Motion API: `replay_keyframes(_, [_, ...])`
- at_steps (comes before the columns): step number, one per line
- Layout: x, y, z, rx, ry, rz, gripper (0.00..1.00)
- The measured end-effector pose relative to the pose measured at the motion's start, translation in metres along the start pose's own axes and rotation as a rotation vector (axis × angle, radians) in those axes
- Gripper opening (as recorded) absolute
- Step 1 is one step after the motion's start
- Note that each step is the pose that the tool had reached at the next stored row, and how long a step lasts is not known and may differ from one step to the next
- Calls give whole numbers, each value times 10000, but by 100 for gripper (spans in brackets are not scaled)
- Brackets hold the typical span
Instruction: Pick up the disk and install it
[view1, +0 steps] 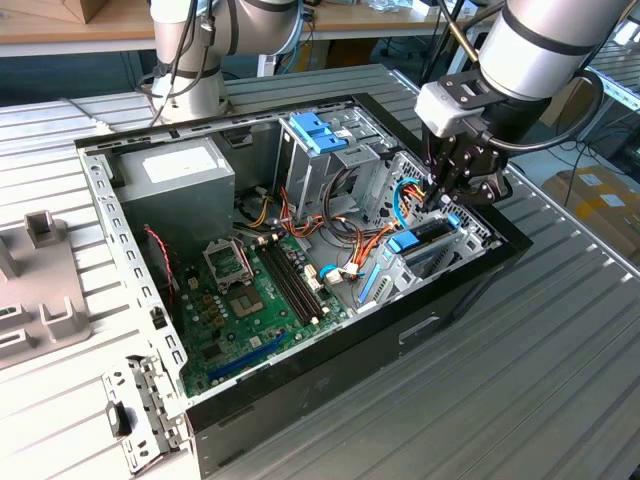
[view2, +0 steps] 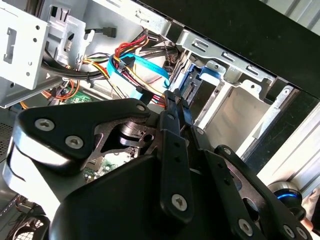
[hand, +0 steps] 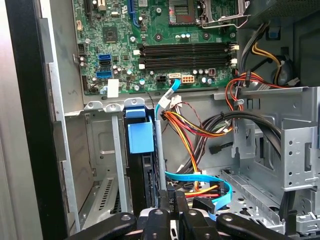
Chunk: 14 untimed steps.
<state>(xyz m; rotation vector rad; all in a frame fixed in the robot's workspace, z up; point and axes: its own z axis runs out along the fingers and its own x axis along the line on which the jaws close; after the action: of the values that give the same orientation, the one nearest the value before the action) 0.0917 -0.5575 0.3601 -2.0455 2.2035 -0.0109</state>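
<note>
Linkage plates of matt black metal, studded with screw heads, make up the black robot gripper (view2: 175, 100), which hangs low over the front corner of the open black desktop computer case (view1: 400, 330). It is closed, but whether it grips anything I cannot tell, since its own body covers the tips in both wrist views.

Right under it lies the disk (hand: 140, 137), a flat dark hard drive with bright blue plastic rails and a square blue end tab. It stands on edge in a narrow slot of the bare sheet-metal drive bay (hand: 102, 150), with grey walls close on both flat sides. Its long axis runs from beneath the gripper (hand: 172, 202) out toward the circuit board, tab end farthest from the tool. The gripper is thus over the end opposite the tab, in line with the drive rather than across it. In the exterior view the disk (view1: 420, 238) sits just below the gripper (view1: 447, 192), apparently well into the bay.

Beside the slot a flat, glossy light-blue ribbon cable (hand: 200, 179) curls near the tool, and a bundle of orange, red and yellow wires (hand: 190, 125) arches past it.

Farther off lies the green motherboard (hand: 150, 30), flat on the case floor, with long dark memory slots (hand: 185, 55). Beyond that, the exterior view shows a tall perforated metal cage topped by a lighter blue plastic latch (view1: 318, 132), a grey boxy power supply (view1: 180, 170), and the ribbed aluminium table (view1: 560, 350) under everything.
</note>
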Motion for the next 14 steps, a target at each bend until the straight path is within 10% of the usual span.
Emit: replay_keyframes(14, [74,-7,-5,0,-1,0,16])
